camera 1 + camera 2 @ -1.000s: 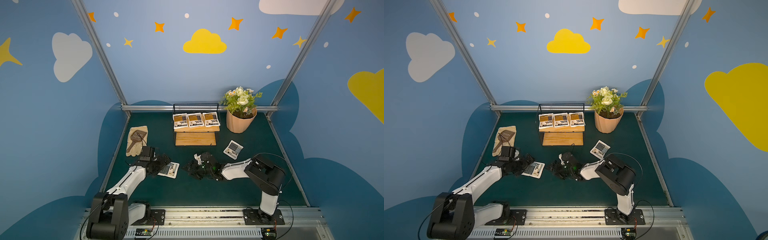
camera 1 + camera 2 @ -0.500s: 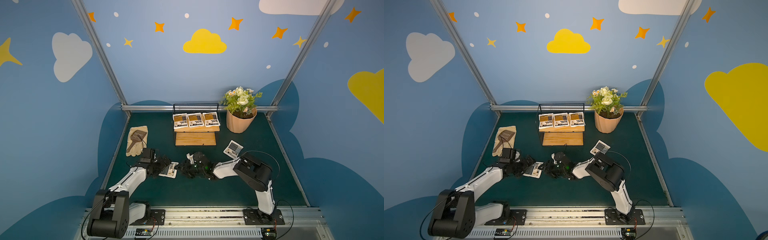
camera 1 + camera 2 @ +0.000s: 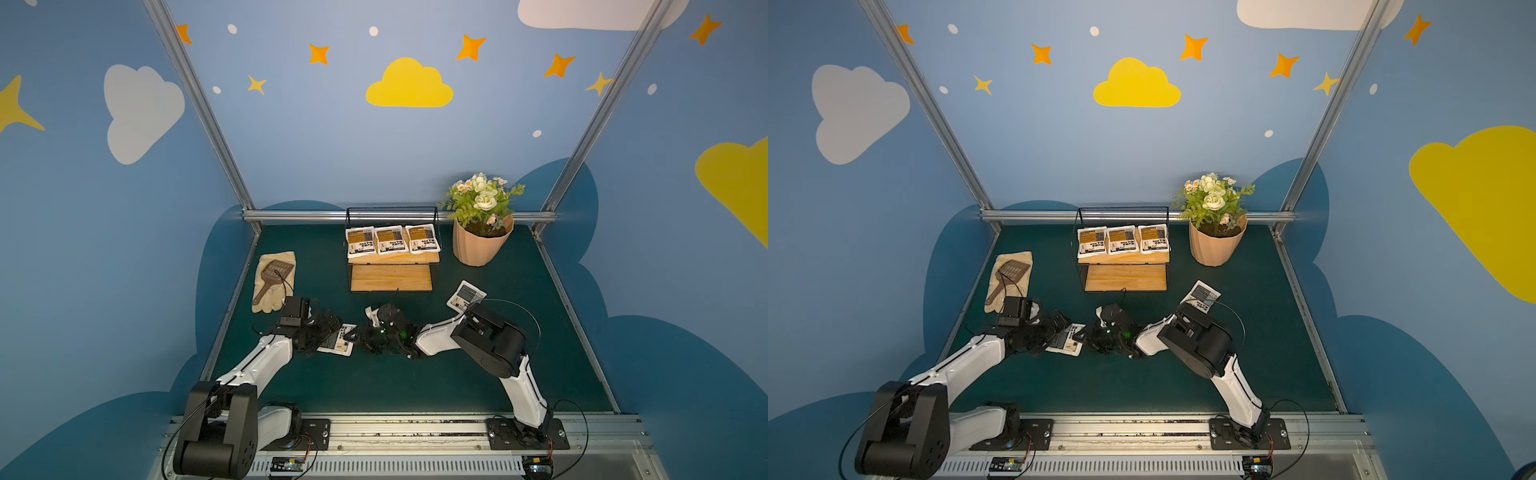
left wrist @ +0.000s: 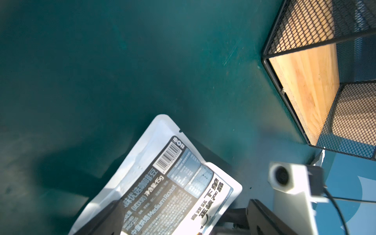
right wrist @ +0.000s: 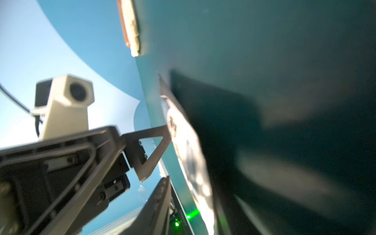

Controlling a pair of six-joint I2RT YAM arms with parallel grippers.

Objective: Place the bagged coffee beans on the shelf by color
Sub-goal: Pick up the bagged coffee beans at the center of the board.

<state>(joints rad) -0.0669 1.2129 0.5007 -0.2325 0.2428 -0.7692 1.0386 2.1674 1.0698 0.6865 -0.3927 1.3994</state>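
Observation:
Three bagged coffee beans with yellow-brown panels point(image 3: 392, 240) point(image 3: 1123, 240) lie in a row on the upper board of the shelf point(image 3: 390, 277) point(image 3: 1125, 277) point(image 4: 305, 81); its lower board is bare. A grey-blue bag point(image 3: 465, 295) point(image 3: 1201, 296) lies on the mat by my right arm's elbow. Another grey-blue bag point(image 3: 336, 340) point(image 3: 1065, 341) point(image 4: 173, 183) point(image 5: 187, 146) sits tilted between both grippers. My left gripper point(image 3: 330, 332) point(image 3: 1059, 334) grips its left side. My right gripper point(image 3: 357, 334) point(image 3: 1086, 336) has a finger on each side of its right edge; blur hides whether they touch.
A terracotta pot of flowers point(image 3: 482, 245) stands right of the shelf. A cream glove point(image 3: 286, 266) with a brown scoop point(image 3: 272, 274) on it lies at the left edge of the mat. The right arm's white wrist camera point(image 4: 284, 179) is close to the left gripper.
My right gripper has slid left across the mat up to the bag, and its jaws have narrowed. The left gripper has stayed at the bag.

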